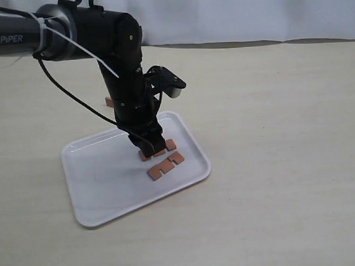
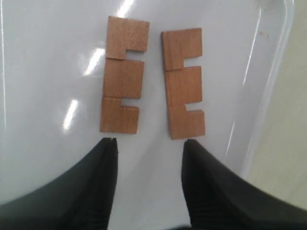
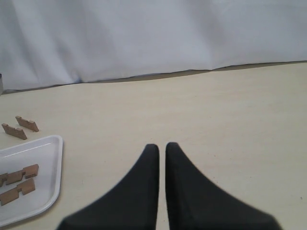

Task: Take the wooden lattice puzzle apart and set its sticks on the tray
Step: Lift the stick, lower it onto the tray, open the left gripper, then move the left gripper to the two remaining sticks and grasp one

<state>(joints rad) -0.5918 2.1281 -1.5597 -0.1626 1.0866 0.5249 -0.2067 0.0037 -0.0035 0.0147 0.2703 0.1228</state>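
Two notched reddish-brown sticks [image 2: 122, 76] [image 2: 183, 81] lie flat, side by side and apart, on the white tray [image 1: 103, 183]. My left gripper [image 2: 149, 143] hangs open just above the tray, its fingertips at the near ends of both sticks, nothing between them. In the exterior view one stick [image 1: 165, 166] shows fully; the other [image 1: 157, 150] is partly hidden behind the left gripper [image 1: 147, 147]. Two more sticks [image 3: 27, 123] [image 3: 14, 131] stand on edge on the table beyond the tray. No assembled lattice shows. My right gripper [image 3: 158, 146] is shut on nothing above bare table.
The tray sits on a pale wooden table with a white cloth backdrop [image 3: 153, 38] behind it. The left arm [image 1: 121, 65] reaches down over the tray and hides most of the loose wood piece [image 1: 109, 102] behind it. The right arm is outside the exterior view.
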